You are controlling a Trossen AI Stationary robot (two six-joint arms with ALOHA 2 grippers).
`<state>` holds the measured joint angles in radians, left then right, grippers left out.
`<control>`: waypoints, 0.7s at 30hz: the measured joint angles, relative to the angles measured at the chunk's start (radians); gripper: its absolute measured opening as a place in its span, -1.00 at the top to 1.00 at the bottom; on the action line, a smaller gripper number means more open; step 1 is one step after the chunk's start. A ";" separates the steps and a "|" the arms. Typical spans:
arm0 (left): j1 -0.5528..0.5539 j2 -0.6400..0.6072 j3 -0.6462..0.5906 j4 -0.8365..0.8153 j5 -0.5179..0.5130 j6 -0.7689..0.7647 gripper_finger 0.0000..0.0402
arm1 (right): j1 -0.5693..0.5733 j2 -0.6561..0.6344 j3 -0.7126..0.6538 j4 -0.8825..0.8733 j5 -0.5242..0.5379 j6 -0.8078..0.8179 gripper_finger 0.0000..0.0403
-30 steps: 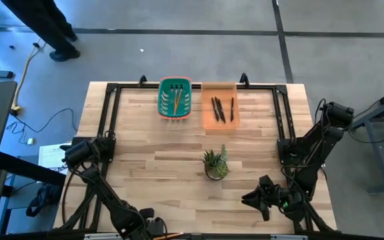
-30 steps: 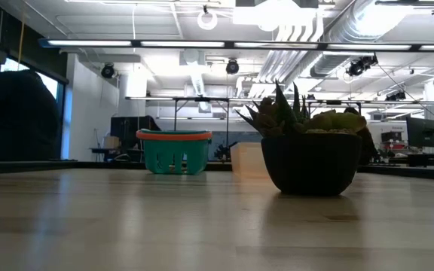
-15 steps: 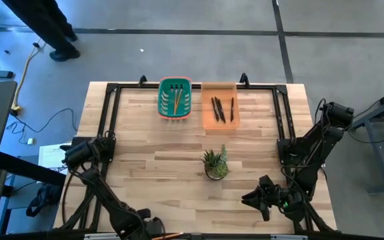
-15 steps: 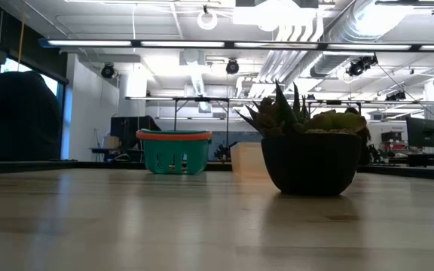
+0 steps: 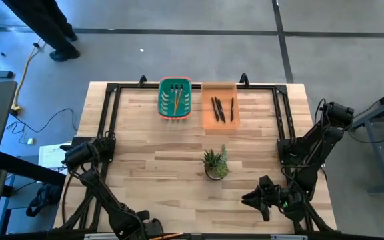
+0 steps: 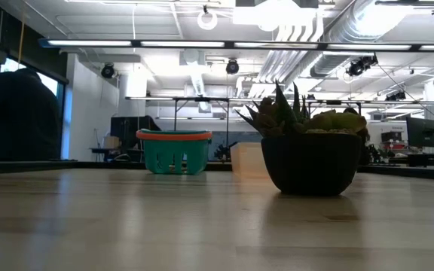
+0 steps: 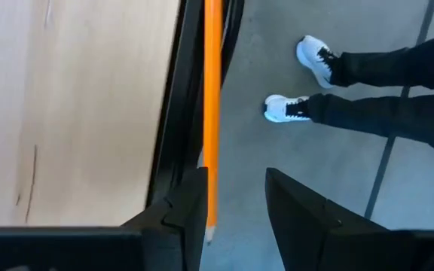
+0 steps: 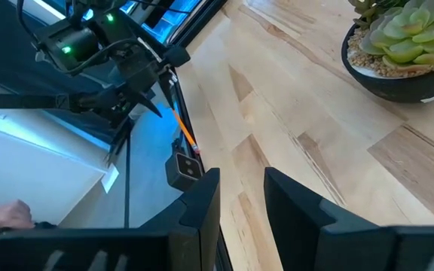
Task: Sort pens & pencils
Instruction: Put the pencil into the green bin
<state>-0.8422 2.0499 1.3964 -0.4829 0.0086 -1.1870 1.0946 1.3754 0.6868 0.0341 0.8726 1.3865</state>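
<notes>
Two orange-tan pencils (image 5: 177, 99) lie in the teal basket (image 5: 163, 100) at the far edge. Beside it, four black pens (image 5: 219, 109) lie in the orange tray (image 5: 207, 119). One more pencil (image 7: 212, 113) lies along the table's near edge, also seen as a pencil (image 5: 171, 235) from above. My left gripper (image 7: 236, 214) is open over that edge, and the pencil's tip runs along the inner side of one finger (image 7: 191, 207). My right gripper (image 8: 241, 188) is open above the near right of the table, touching nothing. My left gripper is open and the pencil's pointed end (image 7: 210, 226) sits against the inner edge of one finger, lying along the fingers. I cannot tell whether the finger touches it or the pencil rests on the table frame below.
A potted succulent (image 5: 215, 165) stands in the middle right of the table, between my right gripper and the tray. A black frame (image 5: 109, 113) rims the table. A person's legs and white shoes (image 7: 307, 64) stand on the floor past the near edge.
My left arm has shifted a little toward the table's left along the near edge. Everything on the table has kept its place.
</notes>
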 joint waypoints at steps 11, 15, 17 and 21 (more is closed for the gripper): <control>-0.003 0.027 0.000 0.000 0.029 -0.015 0.39 | 0.000 0.000 0.000 -0.001 0.000 -0.008 0.52; -0.003 0.046 0.007 0.021 0.037 -0.022 0.39 | 0.000 0.000 0.000 0.000 0.000 -0.008 0.52; -0.003 0.056 0.023 0.003 0.038 -0.015 0.39 | 0.000 0.000 0.000 0.000 0.000 -0.008 0.52; -0.003 0.071 0.048 -0.023 0.028 0.001 0.39 | 0.000 0.000 0.000 0.000 0.000 -0.008 0.52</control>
<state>-0.8452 2.1205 1.4442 -0.5057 0.0368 -1.1860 1.0950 1.3754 0.6865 0.0341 0.8726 1.3788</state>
